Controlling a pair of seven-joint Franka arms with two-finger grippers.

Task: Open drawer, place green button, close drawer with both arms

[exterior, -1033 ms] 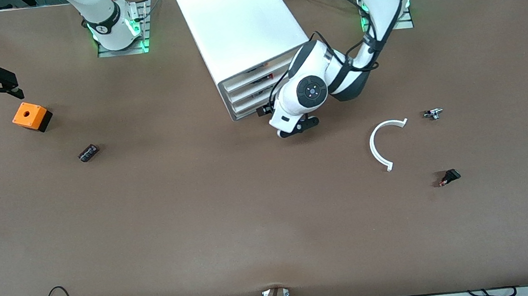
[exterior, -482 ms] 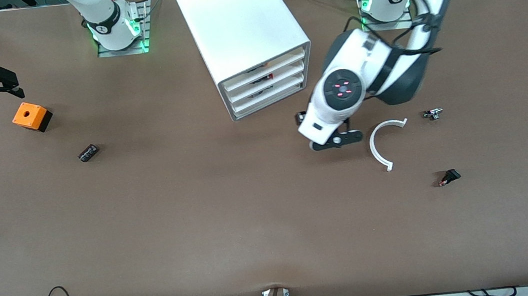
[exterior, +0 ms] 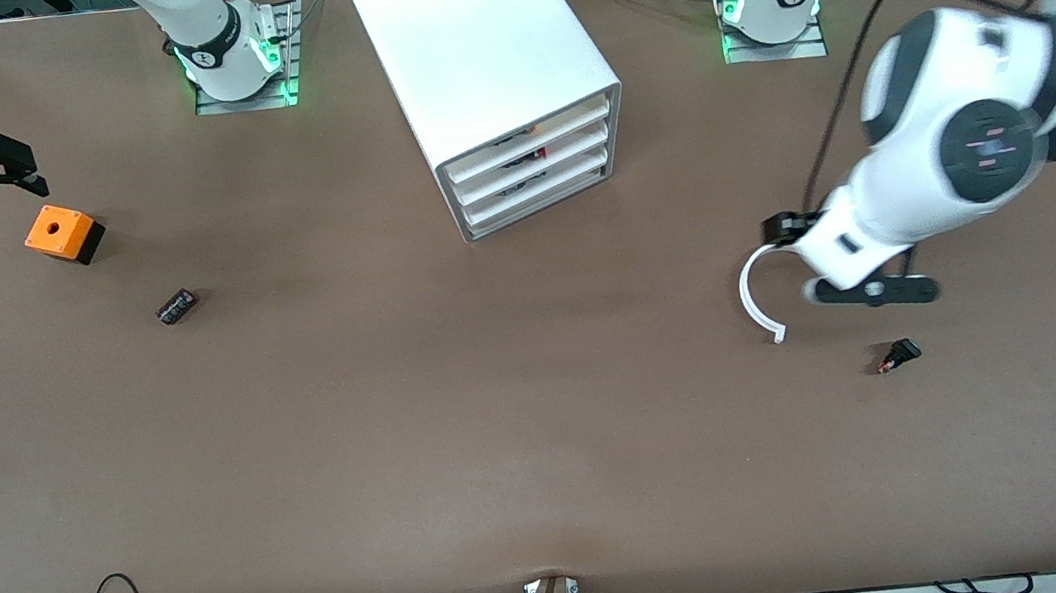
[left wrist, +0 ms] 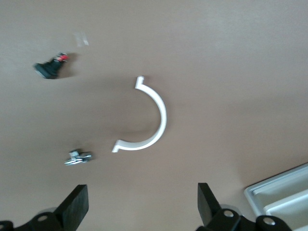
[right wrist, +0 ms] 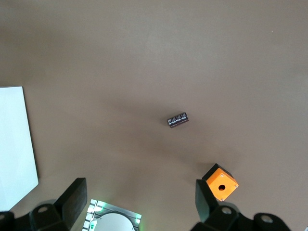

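The drawer (exterior: 539, 201), lowest in the cabinet (exterior: 478, 51), sits shut; the left gripper (left wrist: 142, 202) hangs spread and empty over the white arc (left wrist: 155, 118) beside the cabinet; the right gripper (right wrist: 139, 192) waits, spread too, toward the right arm's end of the table. The button we cannot place for sure, possibly the dark piece (exterior: 177, 306). We should catch the drawer's lip squarely and pull straight.

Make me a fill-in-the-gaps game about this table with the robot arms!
1. The orange box has a round ___ in its top.
2. The cabinet has ___ drawers, all pushed in.
3. The left tool, over the white curved piece, and the right tool, up near the orange box, are both ___ and hold nothing.
4. The small black switch has a ___ tip.

Missing words: hole, three, open, red.
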